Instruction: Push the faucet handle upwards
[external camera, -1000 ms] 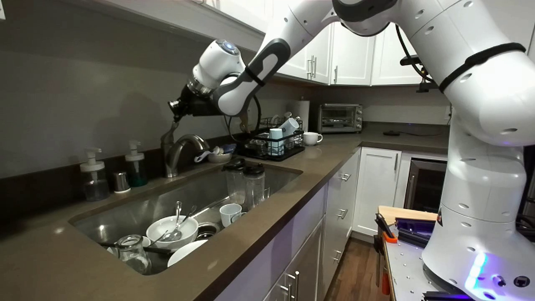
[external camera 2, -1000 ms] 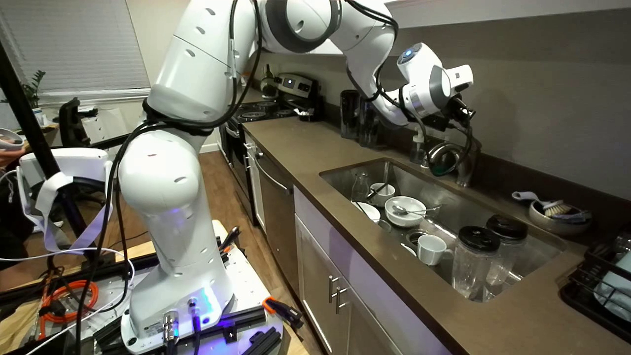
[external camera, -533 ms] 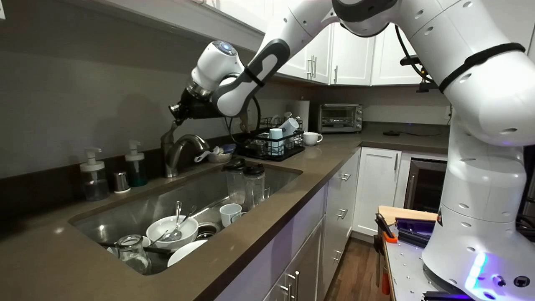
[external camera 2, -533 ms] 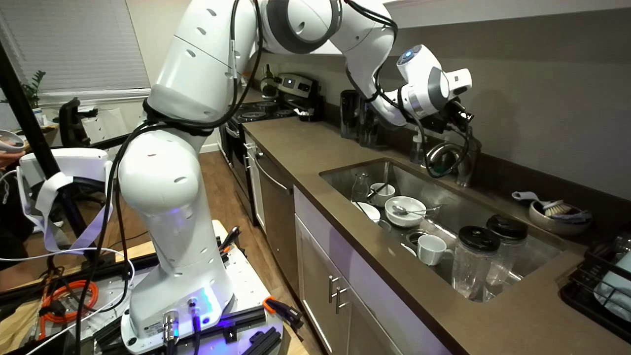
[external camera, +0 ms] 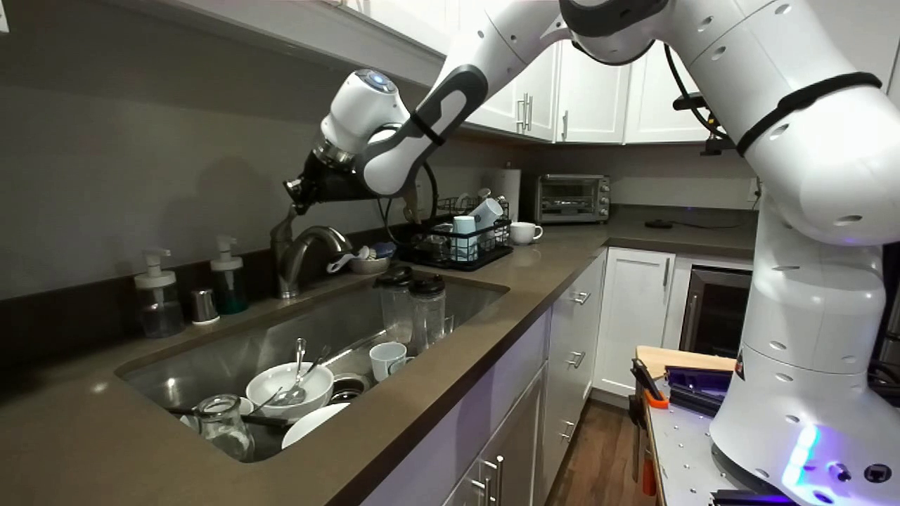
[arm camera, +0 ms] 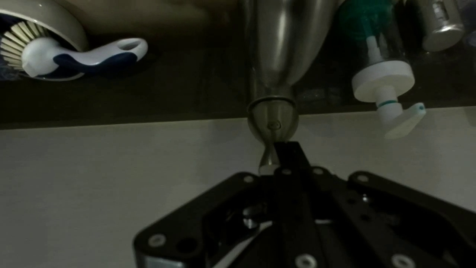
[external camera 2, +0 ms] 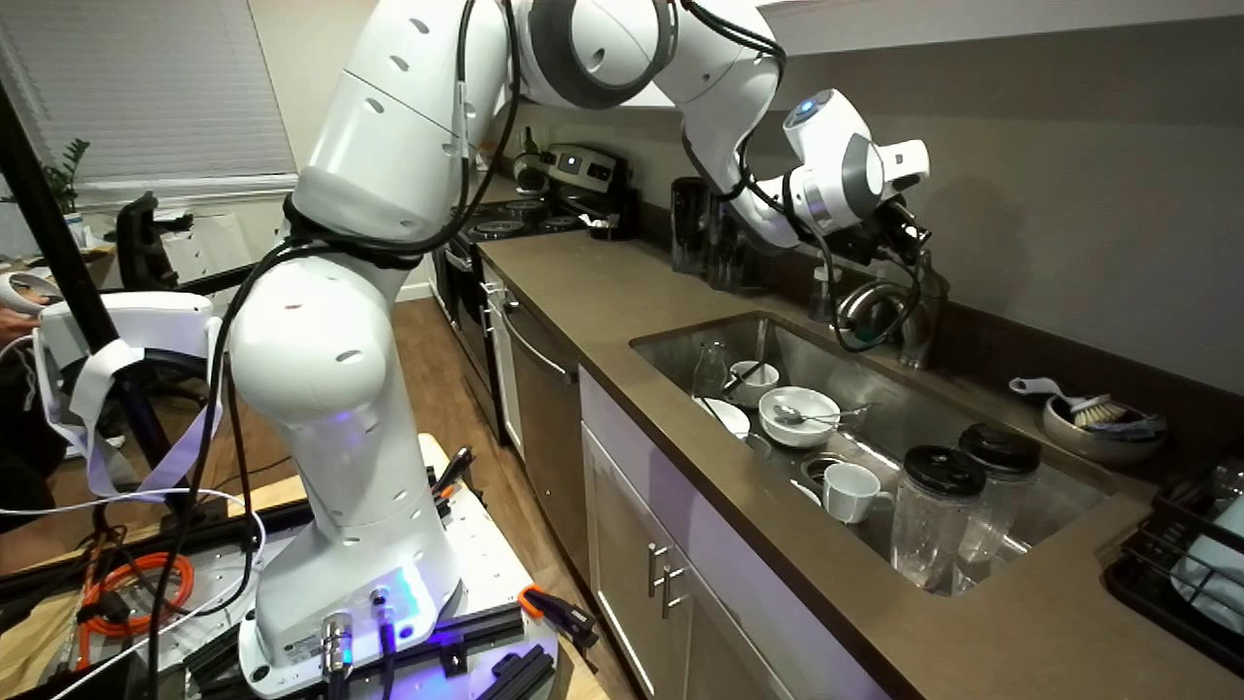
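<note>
The Robotiq gripper [arm camera: 289,146] is closed, its two fingers [arm camera: 285,160] drawn together with nothing seen between them. The faucet handle [arm camera: 269,160] lies right at their tips: in the wrist view, which stands upside down, it shows just beside the fingers, toward the dish brush [arm camera: 95,59], one edge partly covered by them. Whether finger and metal touch cannot be told. The handle's long axis runs up from the domed cap [arm camera: 273,117] at its root; in an exterior view it slants upward, leaning the way the gooseneck spout [external camera: 322,235] reaches, with the gripper at its free end. The push probably turns on that lean: the fingers would need to bear on the handle's underside, the sink-facing one, and lift without slipping off its narrow end. Farther out, the spout arches toward the sink [external camera: 232,355]; a pump-top soap dispenser [arm camera: 383,80] stands to one side of it, and on the opposite side the bowl [external camera 2: 1088,447] holds the brush.
</note>
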